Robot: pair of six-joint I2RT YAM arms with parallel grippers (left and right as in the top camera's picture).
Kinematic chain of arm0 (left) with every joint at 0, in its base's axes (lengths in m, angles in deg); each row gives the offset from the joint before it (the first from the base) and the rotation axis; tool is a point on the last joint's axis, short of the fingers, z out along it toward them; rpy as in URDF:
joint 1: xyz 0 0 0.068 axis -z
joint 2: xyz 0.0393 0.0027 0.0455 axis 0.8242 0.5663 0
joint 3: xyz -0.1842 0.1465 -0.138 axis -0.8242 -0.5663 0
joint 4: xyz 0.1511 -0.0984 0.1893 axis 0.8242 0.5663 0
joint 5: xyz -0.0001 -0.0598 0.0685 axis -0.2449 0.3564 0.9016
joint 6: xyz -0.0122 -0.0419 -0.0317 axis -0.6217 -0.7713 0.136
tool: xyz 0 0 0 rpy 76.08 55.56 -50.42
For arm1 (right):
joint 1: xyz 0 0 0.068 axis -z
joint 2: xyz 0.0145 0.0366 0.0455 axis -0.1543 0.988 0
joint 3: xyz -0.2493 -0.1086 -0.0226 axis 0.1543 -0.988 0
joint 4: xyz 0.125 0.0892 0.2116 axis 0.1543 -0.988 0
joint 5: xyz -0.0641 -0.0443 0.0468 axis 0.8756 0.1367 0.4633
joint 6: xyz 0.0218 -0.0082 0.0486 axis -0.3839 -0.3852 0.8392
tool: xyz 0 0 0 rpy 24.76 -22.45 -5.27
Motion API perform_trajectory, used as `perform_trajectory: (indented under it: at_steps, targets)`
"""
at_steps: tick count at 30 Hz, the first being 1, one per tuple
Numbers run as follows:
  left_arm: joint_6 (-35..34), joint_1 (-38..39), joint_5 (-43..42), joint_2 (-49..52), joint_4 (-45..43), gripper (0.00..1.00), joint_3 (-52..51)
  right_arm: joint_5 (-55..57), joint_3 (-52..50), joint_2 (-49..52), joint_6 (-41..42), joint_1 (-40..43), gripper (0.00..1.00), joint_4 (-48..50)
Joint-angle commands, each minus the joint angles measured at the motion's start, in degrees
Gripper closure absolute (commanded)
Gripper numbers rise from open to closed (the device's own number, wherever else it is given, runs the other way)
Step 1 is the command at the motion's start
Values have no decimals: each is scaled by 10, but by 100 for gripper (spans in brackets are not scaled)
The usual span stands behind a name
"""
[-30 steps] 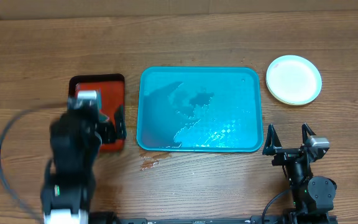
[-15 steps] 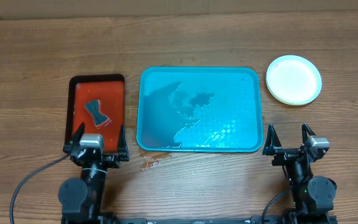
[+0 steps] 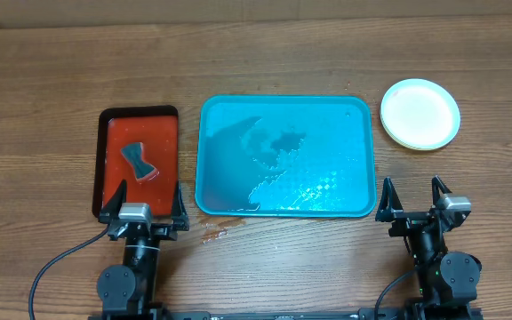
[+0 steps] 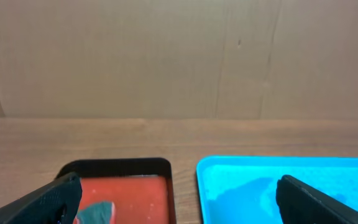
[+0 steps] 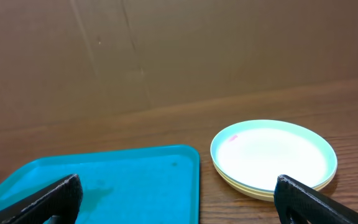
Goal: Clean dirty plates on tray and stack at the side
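Plates (image 3: 420, 114) sit in a stack on the bare table (image 3: 60, 71) at the upper right of the overhead frame, just beyond the tray's upper right corner and apart from it. From the right wrist camera we see a mint-green plate on top with a yellow-green rim showing beneath it, and 1 small red smear (image 5: 233, 138) near the top plate's far left edge. We cannot tell how many plates the stack holds.

At the centre lies the blue tray (image 3: 309, 133), with nothing on it but darker blotches and a shiny patch across its floor. Just to its left is a smaller red tray (image 3: 163, 142) with a black rim, carrying 1 grey-blue scrap (image 3: 139, 161). A few reddish marks (image 3: 213, 233) spot the wood below the blue tray's lower left corner.

We see the left gripper (image 3: 147, 197) at the red tray's near edge and the right gripper (image 3: 412, 191) by the blue tray's lower right corner. Both have their jaws spread wide, gripping nothing.
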Motion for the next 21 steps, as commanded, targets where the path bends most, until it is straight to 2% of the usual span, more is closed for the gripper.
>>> perform_trajectory:
  at_steps: [1,4,7,21]
  targets:
    - [-19,-3,9,-8,-6,0,-3,6,-6,-6,-2,2,0,3]
    - [-19,-3,18,-8,17,0,-3,6,-6,-6,-2,2,0,3]
    - [-37,-3,36,-7,77,0,-3,6,-6,-6,-2,2,0,3]
    - [-33,-3,34,-7,75,0,-3,6,-6,-6,-2,2,0,3]
